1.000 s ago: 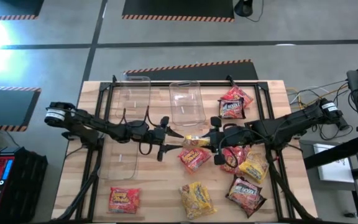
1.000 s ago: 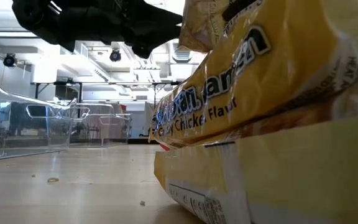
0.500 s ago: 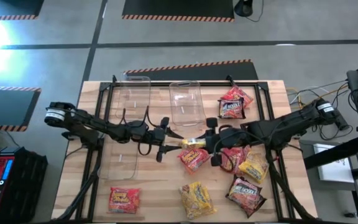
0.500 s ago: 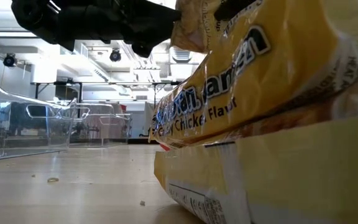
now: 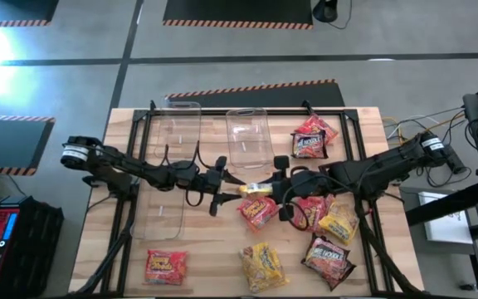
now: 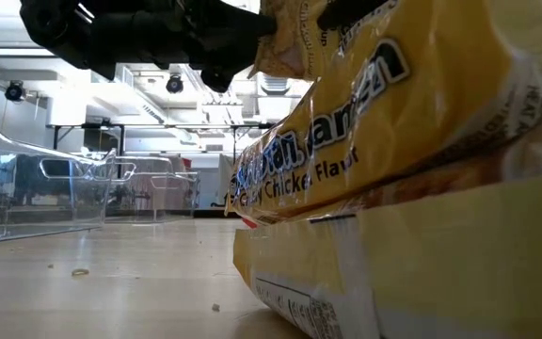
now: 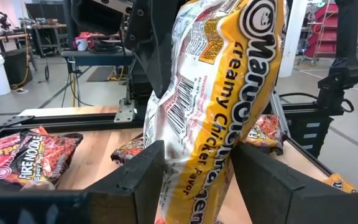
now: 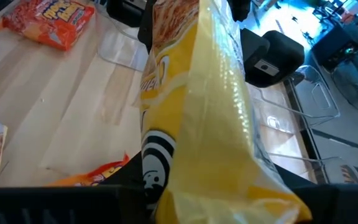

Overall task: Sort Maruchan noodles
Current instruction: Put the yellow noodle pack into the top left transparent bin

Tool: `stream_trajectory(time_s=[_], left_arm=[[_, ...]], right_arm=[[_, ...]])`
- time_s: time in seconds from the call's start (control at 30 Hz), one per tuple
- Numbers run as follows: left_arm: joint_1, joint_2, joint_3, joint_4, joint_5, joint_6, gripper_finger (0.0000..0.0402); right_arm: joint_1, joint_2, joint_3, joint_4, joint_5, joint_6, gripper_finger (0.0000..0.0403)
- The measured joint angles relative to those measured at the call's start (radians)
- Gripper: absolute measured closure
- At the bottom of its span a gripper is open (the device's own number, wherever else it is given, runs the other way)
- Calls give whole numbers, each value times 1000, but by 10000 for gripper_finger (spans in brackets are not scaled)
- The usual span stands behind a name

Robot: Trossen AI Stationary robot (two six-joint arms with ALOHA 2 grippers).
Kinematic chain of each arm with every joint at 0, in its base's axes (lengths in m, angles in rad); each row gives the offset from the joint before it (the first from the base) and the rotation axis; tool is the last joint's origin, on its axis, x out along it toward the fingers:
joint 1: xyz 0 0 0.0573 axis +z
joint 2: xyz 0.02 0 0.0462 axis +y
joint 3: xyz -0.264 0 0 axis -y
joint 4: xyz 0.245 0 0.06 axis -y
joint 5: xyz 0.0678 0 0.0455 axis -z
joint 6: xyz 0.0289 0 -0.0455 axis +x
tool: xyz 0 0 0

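Only the right gripper on one yellow Creamy Chicken Maruchan packet (image 5: 257,188), held in the air over mid-table.

Left gripper (image 5: 232,184) reaches in from the left, right gripper (image 5: 275,188) from the right; the right has its fingers pressed on one end of the packet, the left's are still open around the other end, seen clearly in both wrist views, where the yellow wrapper sits between the dark fingers (image 7: 143,168). Other packets lie on the wooden table (image 5: 206,249): a red-orange one (image 5: 260,211) just below the held packet, a dark Fire Noodle packet (image 5: 309,145) far right, a yellow one (image 5: 337,224) and another dark one (image 5: 329,256) near right, a yellow one (image 5: 261,262) near centre, a red-orange one (image 5: 165,267) near left. Two clear plastic bins (image 5: 250,137) stand at the far side, a third clear bin (image 5: 158,218) left of centre. Low view is mostly blocked by a yellow packet (image 6: 412,141) close to the lens.
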Motion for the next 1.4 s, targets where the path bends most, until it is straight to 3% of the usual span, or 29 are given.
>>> stream_trajectory(time_s=[0.4, 0.83, 1.4], left_arm=[[0, 1, 9, -11, 4, 8, 233], [0, 1, 8, -7, 0, 0, 291], [1, 1, 7, -18, -15, -12, 273]], right_arm=[[0, 23, 1, 5, -7, 18, 284], [0, 22, 1, -19, -10, 79, 282], [1, 22, 1, -29, -25, 102, 282]])
